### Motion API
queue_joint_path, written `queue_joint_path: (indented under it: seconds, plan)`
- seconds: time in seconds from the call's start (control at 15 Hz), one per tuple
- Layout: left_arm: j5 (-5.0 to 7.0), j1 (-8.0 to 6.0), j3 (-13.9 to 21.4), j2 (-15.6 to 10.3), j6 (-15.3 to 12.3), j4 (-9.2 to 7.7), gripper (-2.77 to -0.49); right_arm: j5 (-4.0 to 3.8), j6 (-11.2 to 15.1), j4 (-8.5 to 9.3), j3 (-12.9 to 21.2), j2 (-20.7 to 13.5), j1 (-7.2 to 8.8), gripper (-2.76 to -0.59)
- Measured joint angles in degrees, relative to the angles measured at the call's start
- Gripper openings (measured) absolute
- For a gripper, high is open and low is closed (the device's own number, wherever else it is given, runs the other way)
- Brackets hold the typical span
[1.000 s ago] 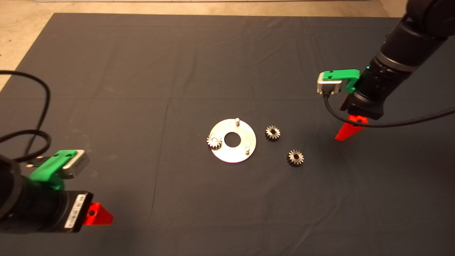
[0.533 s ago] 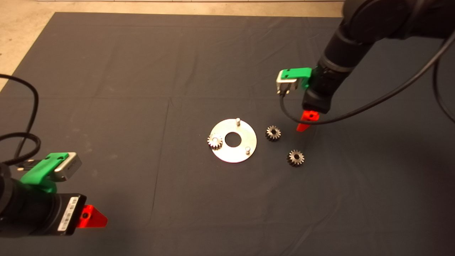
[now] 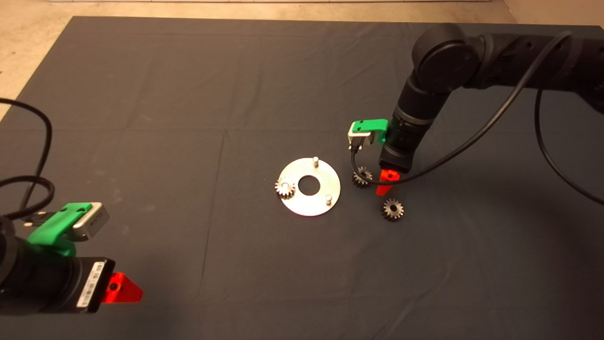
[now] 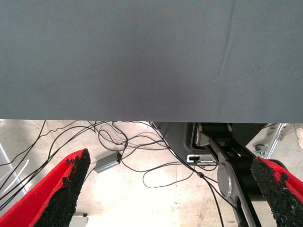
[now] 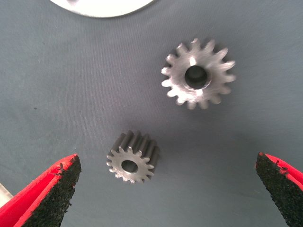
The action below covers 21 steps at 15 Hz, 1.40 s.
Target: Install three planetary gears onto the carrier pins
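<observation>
We see the right gripper hanging over the two loose planetary gears, its red fingers spread wide and holding nothing — one gear lies nearer the disc, the other farther out. A third gear sits on one of the carrier pins; two pins stand bare. The left gripper waits at the lower left edge, fingers wide apart and empty. The dark mat is creased, with pale floor beyond. A white label on the left wrist is too small to read. Only the left wrist view shows cables on the floor and a metal stand.
</observation>
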Motion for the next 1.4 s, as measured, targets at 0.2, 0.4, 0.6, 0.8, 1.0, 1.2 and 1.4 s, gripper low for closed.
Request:
queue_joint_path:
  seconds: [0.2,0.4,0.6,0.8,1.0,1.2,1.4]
  plan:
    - [0.0,0.0,0.0,0.0,0.0,0.0,-0.8,0.41,0.0,-0.42,-0.6,0.1,-1.27,-0.6]
    - [0.0,0.0,0.0,0.0,0.0,-0.01,-0.8,0.61,0.0,-1.68,-0.6,0.5,-1.27,-0.6]
    - [0.0,0.01,0.0,0.0,0.0,-0.02,-0.8,1.46,-0.2,-4.09,-0.6,1.5,-1.27,-0.6]
    - [0.0,0.0,0.0,0.0,0.1,-0.02,-0.8,2.6,-0.2,-5.26,-0.4,1.7,-1.37,-0.6]
    - [0.0,0.0,0.0,0.0,0.1,-0.02,-0.8,2.65,-0.2,-6.45,-0.4,1.8,-2.53,-0.6]
    - [0.0,0.0,0.0,0.0,0.1,-0.18,-0.8,2.65,-0.2,-7.84,-0.4,1.8,-3.31,-0.6]
    - [0.0,0.0,0.0,0.0,0.2,-0.5,-0.8,3.19,-0.2,-8.04,-0.4,1.8,-3.81,-0.6]
